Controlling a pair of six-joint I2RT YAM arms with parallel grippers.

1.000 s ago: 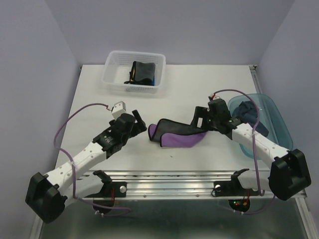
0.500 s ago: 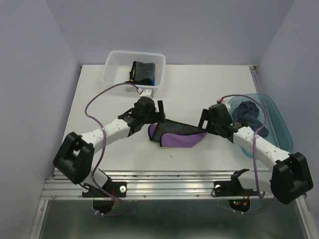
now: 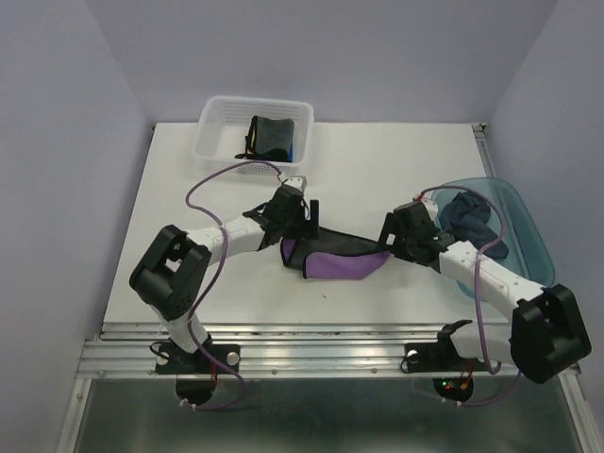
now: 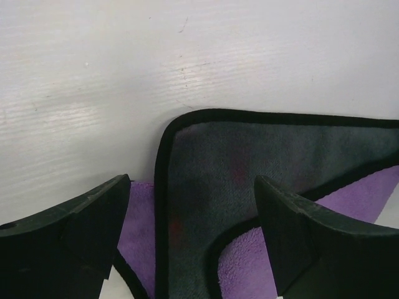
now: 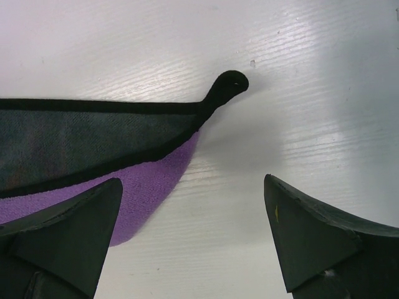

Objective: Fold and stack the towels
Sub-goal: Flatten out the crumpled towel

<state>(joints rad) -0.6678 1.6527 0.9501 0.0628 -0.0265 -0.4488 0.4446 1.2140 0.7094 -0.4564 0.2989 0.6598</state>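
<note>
While the flat white table (image 3: pixel 377 151) bears a translucent blue plastic tub (image 3: pixel 517 196) at the right and a white mesh plastic basket (image 3: pixel 215 151) at the back, just left of centre, the soft purple towel with black edging (image 3: pixel 342 262) lies rumpled mid-table. My left gripper (image 3: pixel 307 215) spreads wide over its left corner. My right gripper (image 3: pixel 385 231) gapes at its right tip, and neither holds anything.
</note>
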